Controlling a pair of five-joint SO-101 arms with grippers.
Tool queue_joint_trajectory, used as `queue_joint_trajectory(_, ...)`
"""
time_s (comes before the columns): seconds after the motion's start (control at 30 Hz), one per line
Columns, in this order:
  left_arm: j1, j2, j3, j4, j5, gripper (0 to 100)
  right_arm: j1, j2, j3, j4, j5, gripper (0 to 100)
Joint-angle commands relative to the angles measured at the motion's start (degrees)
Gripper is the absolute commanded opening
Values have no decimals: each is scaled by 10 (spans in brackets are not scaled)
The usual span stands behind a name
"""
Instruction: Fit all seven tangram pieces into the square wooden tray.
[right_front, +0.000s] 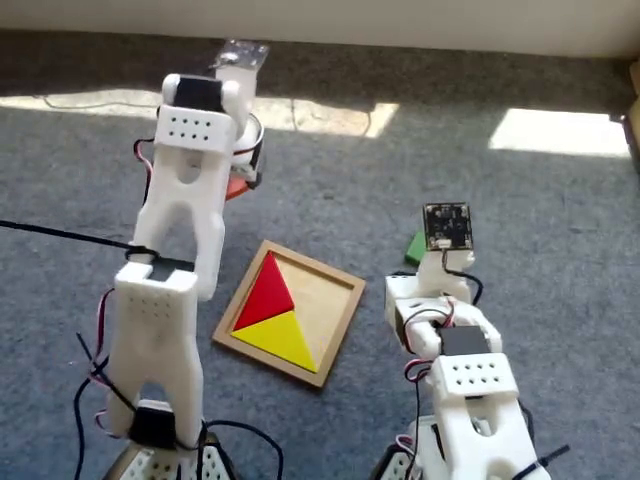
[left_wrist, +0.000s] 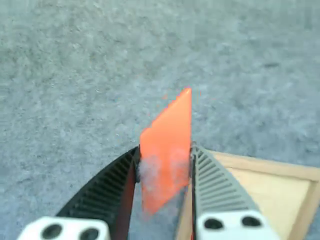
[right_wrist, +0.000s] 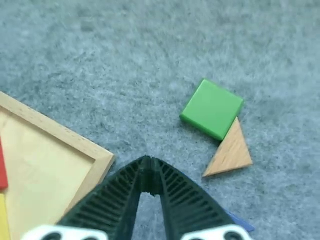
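Note:
The square wooden tray (right_front: 339, 322) lies between the two arms, with a red triangle (right_front: 265, 290) and a yellow triangle (right_front: 285, 335) filling its left half. My left gripper (left_wrist: 165, 150) is shut on an orange piece (left_wrist: 170, 125), held flat above the carpet beyond the tray's far left corner (left_wrist: 260, 167). That orange piece (right_front: 236, 188) peeks out below the left arm's wrist. My right gripper (right_wrist: 150, 165) is shut and empty, hovering just off the tray's right corner (right_wrist: 60, 132). A green square (right_wrist: 212, 109) and a wood-coloured triangle (right_wrist: 231, 150) lie touching on the carpet ahead of it.
Grey carpet surrounds the tray. A blue piece's edge (right_wrist: 240, 222) shows beside the right fingers. The green square (right_front: 414, 247) sits next to the right arm's camera. Sunlit patches (right_front: 560, 130) fall on the far carpet.

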Motion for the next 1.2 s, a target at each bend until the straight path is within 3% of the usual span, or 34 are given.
queue_joint_trajectory(0.0,56,-170,117,4,-7,5,27,-18,-7,-12,-4,5)
queue_joint_trajectory(0.27,101,-276,275,-12,7,5,50,-18,-7,-13,-9,5)
queue_joint_trajectory(0.6,102,-286,335,-34,336,5,50,-18,-8,-13,-9,5)
queue_joint_trajectory(0.73,126,-284,356,-35,421,5,50,-18,-8,-13,-9,5)
queue_joint_trajectory(0.9,175,-284,411,-38,606,5,50,-18,-8,-13,-9,5)
queue_joint_trajectory(1.03,216,-284,467,-93,716,5,50,-18,-8,-13,-9,5)
queue_joint_trajectory(1.17,248,-284,534,-167,771,5,50,-18,-8,-13,-9,5)
